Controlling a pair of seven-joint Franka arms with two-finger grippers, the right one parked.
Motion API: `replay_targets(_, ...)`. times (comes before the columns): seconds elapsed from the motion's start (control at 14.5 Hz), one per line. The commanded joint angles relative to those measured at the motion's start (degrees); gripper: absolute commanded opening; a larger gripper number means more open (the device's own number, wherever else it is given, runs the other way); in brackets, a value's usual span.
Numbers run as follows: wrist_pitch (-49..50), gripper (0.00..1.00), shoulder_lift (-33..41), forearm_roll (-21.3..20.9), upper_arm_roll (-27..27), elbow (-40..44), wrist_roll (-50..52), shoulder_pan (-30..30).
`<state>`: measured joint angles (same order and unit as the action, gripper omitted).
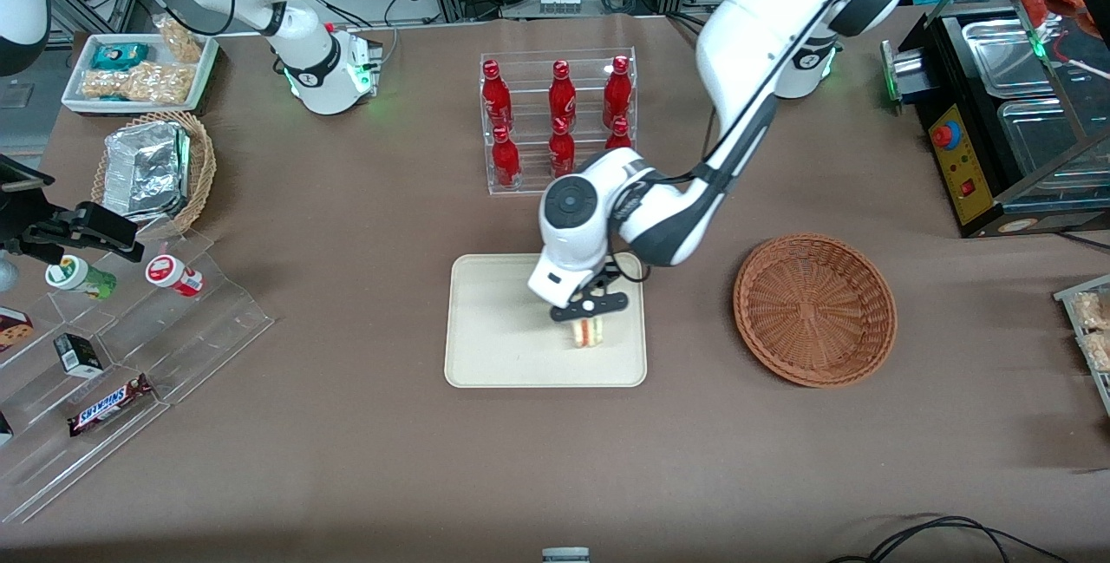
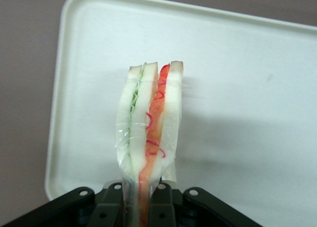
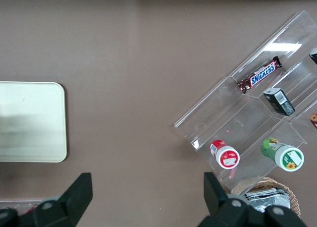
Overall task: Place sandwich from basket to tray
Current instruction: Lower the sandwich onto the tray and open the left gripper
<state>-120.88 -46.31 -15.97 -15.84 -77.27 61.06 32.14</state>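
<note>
My left gripper [image 1: 589,317] is over the cream-beige tray [image 1: 494,346], shut on the sandwich [image 1: 588,333]. The sandwich is a plastic-wrapped wedge of white bread with green and orange-red layers; it hangs point-up between the fingers, its wide end just above or on the tray. In the left wrist view the sandwich [image 2: 148,123] is pinched between the two black fingers [image 2: 113,207] over the tray [image 2: 237,88]. The reddish-brown wicker basket [image 1: 815,310] stands beside the tray toward the working arm's end; nothing lies in it.
A clear rack of red bottles [image 1: 559,116] stands farther from the front camera than the tray. Toward the parked arm's end are clear stepped shelves with snacks [image 1: 113,346], a tan basket with foil container [image 1: 156,168] and a white snack tray [image 1: 139,70]. A black appliance [image 1: 1006,129] stands at the working arm's end.
</note>
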Motion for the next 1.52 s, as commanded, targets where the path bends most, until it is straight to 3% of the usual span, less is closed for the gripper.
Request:
replay_targets(0.0, 1.44, 0.14, -4.66, -2.13, 1.34, 7.74, 0.46, 3.28)
replay_targets(0.28, 1.44, 0.19, -5.89, -4.77, 1.25, 8.19, 1.78, 3.46)
replay_targets(0.76, 1.44, 0.22, -5.98, -4.51, 0.99, 8.63, 0.03, 3.28)
replay_targets(0.9, 1.18, 0.35, -6.16, -4.16, 0.90, 8.54, -2.52, 3.28)
replay_targets(0.97, 0.22, 0.68, -6.42, -4.24, 0.90, 8.63, -2.61, 3.46)
replay_targets(1.17, -0.14, 1.00, -5.90, -4.42, 0.99, 8.72, -0.34, 3.46)
replay_targets(1.45, 4.59, 1.00, -1.87, -3.90, 1.16, 8.72, 3.10, 2.67)
